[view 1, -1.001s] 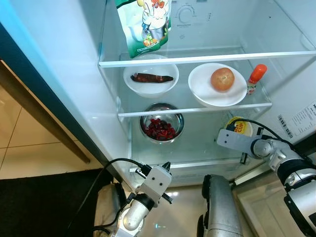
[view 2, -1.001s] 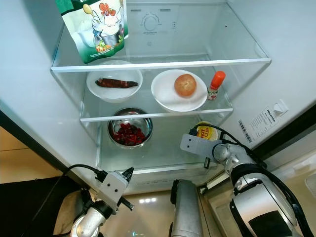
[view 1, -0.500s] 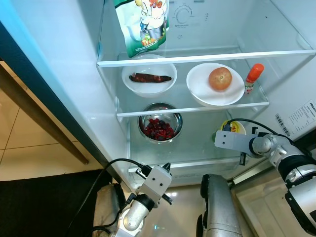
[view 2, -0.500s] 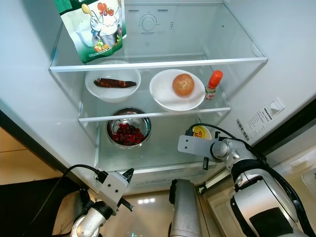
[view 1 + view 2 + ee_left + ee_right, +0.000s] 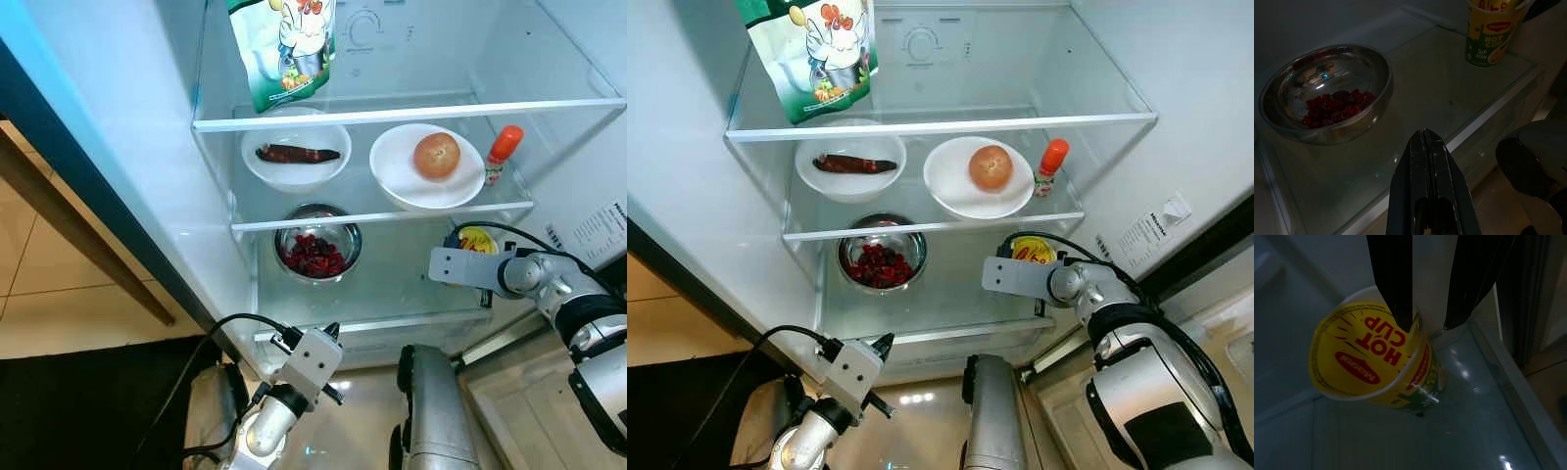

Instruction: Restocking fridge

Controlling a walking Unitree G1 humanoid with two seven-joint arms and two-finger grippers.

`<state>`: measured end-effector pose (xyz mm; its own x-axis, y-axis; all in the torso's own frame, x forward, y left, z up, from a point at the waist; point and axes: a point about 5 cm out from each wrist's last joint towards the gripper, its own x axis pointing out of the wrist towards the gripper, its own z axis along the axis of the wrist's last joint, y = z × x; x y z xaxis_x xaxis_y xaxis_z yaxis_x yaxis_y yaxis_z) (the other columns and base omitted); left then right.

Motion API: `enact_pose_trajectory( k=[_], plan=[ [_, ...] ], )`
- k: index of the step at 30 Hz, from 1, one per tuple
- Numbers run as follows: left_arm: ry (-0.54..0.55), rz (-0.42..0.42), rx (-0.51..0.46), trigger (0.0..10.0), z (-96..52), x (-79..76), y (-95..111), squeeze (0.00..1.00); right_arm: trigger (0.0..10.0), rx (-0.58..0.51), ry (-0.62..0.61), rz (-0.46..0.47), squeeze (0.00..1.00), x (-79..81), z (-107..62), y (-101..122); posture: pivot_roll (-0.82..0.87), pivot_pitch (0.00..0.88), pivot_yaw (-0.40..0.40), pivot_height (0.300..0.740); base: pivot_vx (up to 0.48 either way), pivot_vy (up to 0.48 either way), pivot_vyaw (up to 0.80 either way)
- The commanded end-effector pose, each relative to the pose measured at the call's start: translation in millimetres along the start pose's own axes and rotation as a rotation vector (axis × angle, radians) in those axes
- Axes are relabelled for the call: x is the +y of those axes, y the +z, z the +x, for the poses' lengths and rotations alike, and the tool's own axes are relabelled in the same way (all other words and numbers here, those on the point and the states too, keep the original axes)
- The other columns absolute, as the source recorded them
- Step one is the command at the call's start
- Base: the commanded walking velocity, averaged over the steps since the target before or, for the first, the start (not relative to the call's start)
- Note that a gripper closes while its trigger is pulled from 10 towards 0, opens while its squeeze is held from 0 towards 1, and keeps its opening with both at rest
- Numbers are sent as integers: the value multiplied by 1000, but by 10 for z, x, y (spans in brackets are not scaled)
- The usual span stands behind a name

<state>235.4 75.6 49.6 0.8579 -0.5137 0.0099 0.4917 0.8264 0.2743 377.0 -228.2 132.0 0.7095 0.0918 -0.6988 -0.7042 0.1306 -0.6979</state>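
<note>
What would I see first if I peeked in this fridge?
First, the green chicken pouch on the top shelf. Below it, an onion sits on a white plate, beside a white bowl holding a dark sausage. Lowest down, the right gripper hangs open over a yellow noodle cup, across from a steel bowl of red bits.

We see three glass shelves. The top shelf (image 5: 950,125) carries a green pouch (image 5: 808,54). The middle shelf (image 5: 921,227) bears a white bowl (image 5: 850,168), a white plate (image 5: 960,191) and a small red-capped bottle (image 5: 1048,168). The bottom shelf (image 5: 1415,98) carries a steel bowl (image 5: 1327,93) and a yellow noodle cup (image 5: 1491,34), well apart.
</note>
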Motion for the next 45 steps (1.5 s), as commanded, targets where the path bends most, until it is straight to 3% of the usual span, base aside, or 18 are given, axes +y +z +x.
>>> enact_pose_trajectory(
  k=[1,10,19,23,25,26,28,30,32,34,36,37,38,39,40,45],
  plan=[
    [-17,-12,13,10000,-36,-77,-41,0,10000,-16,9,17,0,-53,-46,-34,-35,280,-59,415,0,0,0],
    [-22,-15,14,10000,-32,-84,-50,0,10000,-133,7,92,0,-225,-155,30,-39,277,-60,415,0,0,0],
    [-23,-15,16,10000,-28,-88,-59,0,10000,-239,64,171,0,-237,-214,41,-38,269,-62,415,0,0,0],
    [-25,-14,17,10000,-27,-84,-65,0,10000,-355,111,252,0,-207,-245,69,-40,265,-60,415,0,0,0],
    [-27,-11,20,10000,-23,-72,-76,0,10000,-471,133,340,0,-155,-269,73,-42,254,-58,415,0,0,0],
    [-27,-11,20,10000,-23,-72,-76,0,10000,-471,133,340,0,-155,-269,73,-42,254,-58,415,0,0,0],
    [-19,-6,22,10000,-11,-24,-85,0,10000,-596,80,448,0,-34,-268,42,-41,248,-56,415,0,0,0],
    [-19,-6,22,10000,-11,-24,-85,0,10000,-596,80,448,0,-34,-268,42,-41,248,-56,415,0,0,0],
    [-13,-3,22,10000,-3,11,-91,0,10000,-654,58,555,0,217,-219,-28,-42,238,-51,415,0,0,0],
    [-14,0,24,10000,2,25,-100,0,10000,-678,33,603,0,457,-183,-75,-46,232,-46,415,0,0,0],
    [-14,0,24,10000,2,25,-100,0,10000,-678,33,603,0,457,-183,-75,-46,232,-46,415,0,0,0],
    [-19,2,24,10000,0,26,-104,0,10000,-694,41,633,0,574,-170,-85,-46,230,-46,415,0,0,0],
    [-19,2,24,10000,0,26,-104,0,10000,-694,41,633,0,574,-170,-85,-46,230,-46,415,0,0,0],
    [-23,5,26,10000,0,30,-111,0,10000,-723,70,693,0,689,-157,-80,-48,223,-42,415,0,0,0],
    [-30,12,29,10000,4,50,-124,0,10000,-794,115,811,0,872,-143,-37,-48,211,-40,415,0,0,0],
    [-30,18,36,10000,6,85,-150,0,10000,-849,122,893,0,975,-129,40,-47,200,-35,415,0,0,0]
  ],
)
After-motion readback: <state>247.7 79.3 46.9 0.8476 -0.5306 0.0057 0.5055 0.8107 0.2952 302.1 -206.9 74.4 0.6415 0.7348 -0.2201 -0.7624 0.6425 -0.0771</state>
